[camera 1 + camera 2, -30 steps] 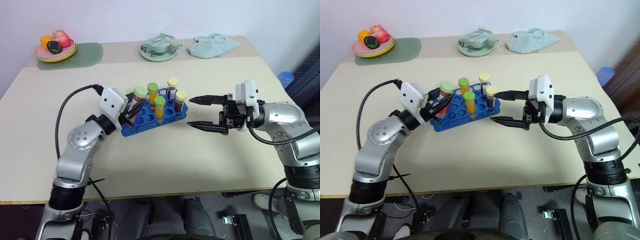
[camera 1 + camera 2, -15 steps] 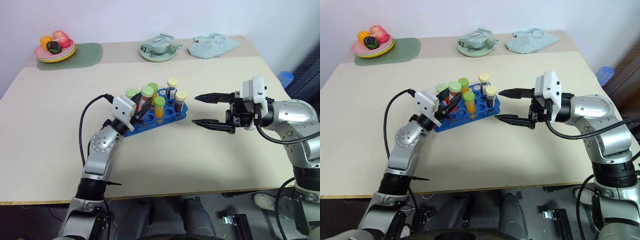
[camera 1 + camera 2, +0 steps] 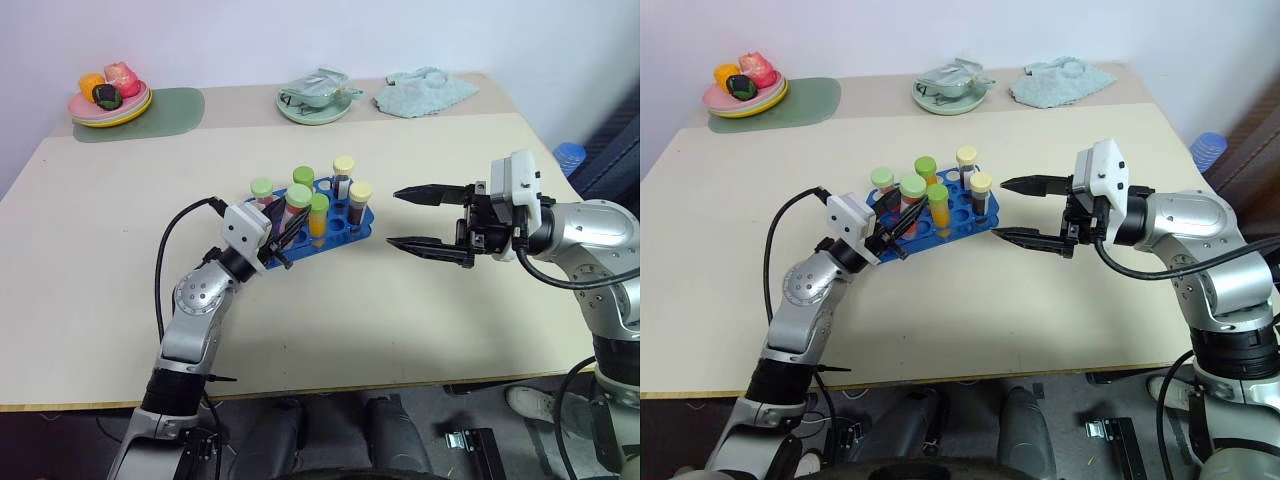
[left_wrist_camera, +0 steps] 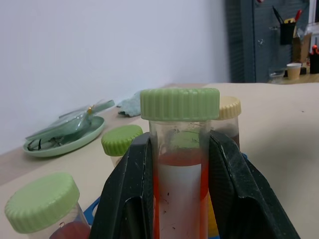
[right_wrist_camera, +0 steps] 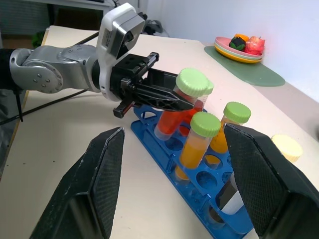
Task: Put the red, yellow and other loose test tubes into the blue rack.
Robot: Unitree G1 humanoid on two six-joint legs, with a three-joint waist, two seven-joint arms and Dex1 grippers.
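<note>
L gripper: clamped on red tube w/ light-green cap, held over blue rack, L end. Rack: approx five capped tubes standing, incl. yellow-orange & dark-brown. R gripper: fingers spread, holding nothing, just R of rack.

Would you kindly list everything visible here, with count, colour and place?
blue rack: one, blue, mid-table.
tubes standing in the rack: five, green or pale-yellow caps; one is the orange tube.
red tube: one, light-green cap, held over the rack's near-left part.
fruit plate: one, stacked pink and yellow, far left on a green mat.
green dish: one, far centre.
cloth: one, pale green, far right.
table: one, beige.
left hand: shut on the red tube.
right hand: open, right of the rack.
</note>
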